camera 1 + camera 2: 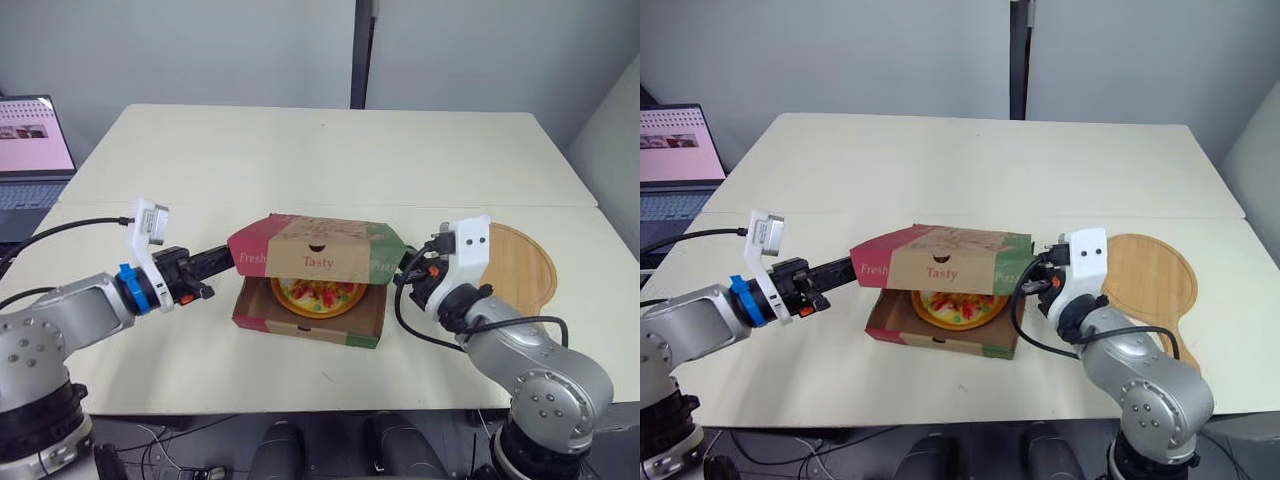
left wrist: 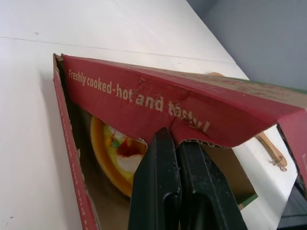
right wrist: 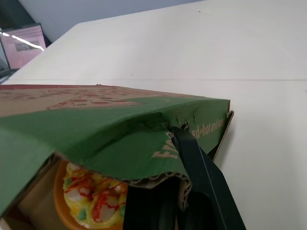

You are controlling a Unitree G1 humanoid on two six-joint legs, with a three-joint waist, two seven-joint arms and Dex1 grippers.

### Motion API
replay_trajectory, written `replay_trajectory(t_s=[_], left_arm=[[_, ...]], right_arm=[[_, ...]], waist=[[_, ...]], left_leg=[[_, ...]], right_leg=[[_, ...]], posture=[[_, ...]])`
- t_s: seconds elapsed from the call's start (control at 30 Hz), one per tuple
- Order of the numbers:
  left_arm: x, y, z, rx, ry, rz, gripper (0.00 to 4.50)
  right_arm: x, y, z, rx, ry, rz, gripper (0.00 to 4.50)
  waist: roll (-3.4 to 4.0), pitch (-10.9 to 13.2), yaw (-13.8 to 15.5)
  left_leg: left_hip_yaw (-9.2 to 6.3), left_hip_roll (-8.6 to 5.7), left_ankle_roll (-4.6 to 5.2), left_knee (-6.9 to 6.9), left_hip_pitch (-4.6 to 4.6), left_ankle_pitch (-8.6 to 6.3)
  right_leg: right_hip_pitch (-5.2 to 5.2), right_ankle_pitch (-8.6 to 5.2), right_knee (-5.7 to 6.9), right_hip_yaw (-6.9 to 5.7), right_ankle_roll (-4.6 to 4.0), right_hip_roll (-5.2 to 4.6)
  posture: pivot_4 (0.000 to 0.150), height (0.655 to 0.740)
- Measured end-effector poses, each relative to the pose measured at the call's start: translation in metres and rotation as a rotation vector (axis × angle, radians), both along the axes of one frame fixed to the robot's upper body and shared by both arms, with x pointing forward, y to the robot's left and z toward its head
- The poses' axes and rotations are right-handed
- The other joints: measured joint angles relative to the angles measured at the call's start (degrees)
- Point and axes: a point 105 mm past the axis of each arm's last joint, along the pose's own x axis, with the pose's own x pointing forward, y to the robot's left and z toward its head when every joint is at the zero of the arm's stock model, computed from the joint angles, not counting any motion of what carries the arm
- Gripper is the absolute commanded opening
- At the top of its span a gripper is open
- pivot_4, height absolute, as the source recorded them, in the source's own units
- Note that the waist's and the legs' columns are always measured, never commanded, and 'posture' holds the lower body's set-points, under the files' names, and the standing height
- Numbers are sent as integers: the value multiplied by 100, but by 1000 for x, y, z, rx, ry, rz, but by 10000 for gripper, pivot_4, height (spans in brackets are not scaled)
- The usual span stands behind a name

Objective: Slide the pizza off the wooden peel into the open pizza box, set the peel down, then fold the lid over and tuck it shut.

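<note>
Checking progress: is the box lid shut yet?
Not shut: lid hovers above the base, pizza visible through the front gap.

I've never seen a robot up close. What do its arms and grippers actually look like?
The left arm and right arm are rounded silver-grey segments; the left has a blue wrist ring. Each wrist carries a white camera box with a black cable. The left gripper and right gripper each have two flat black fingers.
</note>
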Motion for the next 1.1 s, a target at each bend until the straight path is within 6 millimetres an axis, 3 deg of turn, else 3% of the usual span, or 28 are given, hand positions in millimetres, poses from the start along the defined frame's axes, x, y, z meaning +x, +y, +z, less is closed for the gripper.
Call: replay_trajectory(t_s=[0.47,0.57,0.7,0.83,1.03,1.1], left_arm=[[-7,0,-8,-20,0,9,0],[-7,0,-7,-16,-6,11,0],[-7,0,-8,-11,-13,12,0],[-6,-1,-9,-7,-20,10,0],[-6,-2,-10,-1,-28,11,0],[-6,-2,-11,-1,-26,12,0]], right_arm=[[-6,1,-20,-33,35,26,448],[-8,2,-23,-41,35,44,6380],[-15,4,-42,-54,107,97,19817],[-29,-6,-53,-121,132,167,33878],[-45,-36,-55,-212,120,242,33878],[-44,-54,-50,-244,100,240,30211]], waist=[[-8,-6,-12],[-8,-7,-11],[-4,-3,3],[-4,-3,29],[-5,-3,49],[-5,-3,62]], left_leg=[[2,1,0,-4,6,0],[2,0,0,-5,5,0],[0,-1,0,-9,-1,0],[3,-2,0,-12,-5,0],[12,-9,0,-10,-3,0],[14,-11,0,-10,-2,0]], right_leg=[[1,-19,-4,3,14,-1],[1,-19,-5,5,14,-1],[-3,-22,-5,11,11,-1],[-3,-26,-10,9,18,-11],[0,-38,-14,9,10,-20],[1,-38,-15,10,10,-19]], posture=[[1500,7344],[1500,7344],[1500,7344],[1500,7344],[1500,7344],[1500,7344]])
